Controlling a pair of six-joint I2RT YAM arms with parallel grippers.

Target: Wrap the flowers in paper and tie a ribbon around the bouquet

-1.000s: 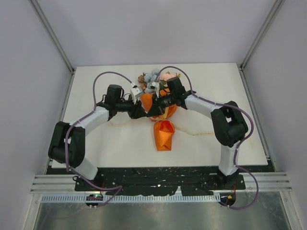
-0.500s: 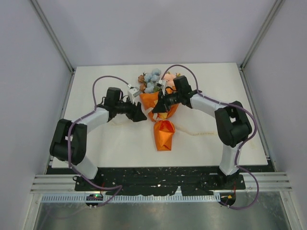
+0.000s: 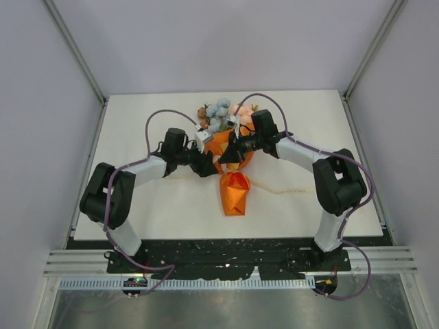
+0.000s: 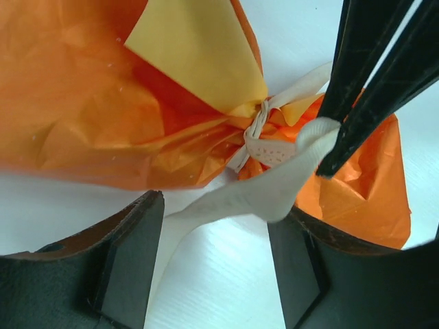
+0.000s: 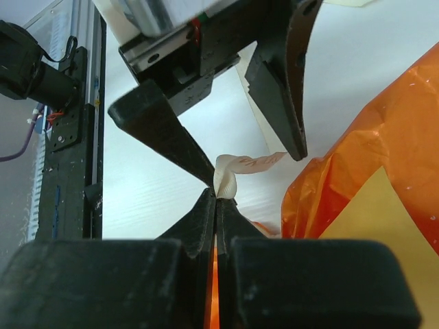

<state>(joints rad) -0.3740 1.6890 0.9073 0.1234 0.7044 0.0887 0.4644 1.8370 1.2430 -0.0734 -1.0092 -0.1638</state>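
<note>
1. The bouquet (image 3: pixel 232 161) lies at table (image 3: pixel 137 205) centre, flowers (image 3: pixel 221 112) toward 12 o'clock and the paper (image 4: pixel 82 110) tail toward 6 o'clock.
2. The ribbon (image 4: pixel 274 188) is cinched around the gathered paper at the bouquet's waist. Loose ends trail on the table toward 3 and 9 o'clock.
3. The right gripper (image 5: pixel 217 197) reaches in from 3 o'clock with its fingers pressed together, pinching a fold of ribbon.
4. The left gripper (image 4: pixel 214 216) is at the waist's 9 o'clock side with its jaws spread wide. The ribbon passes between them, and nothing is gripped.
</note>
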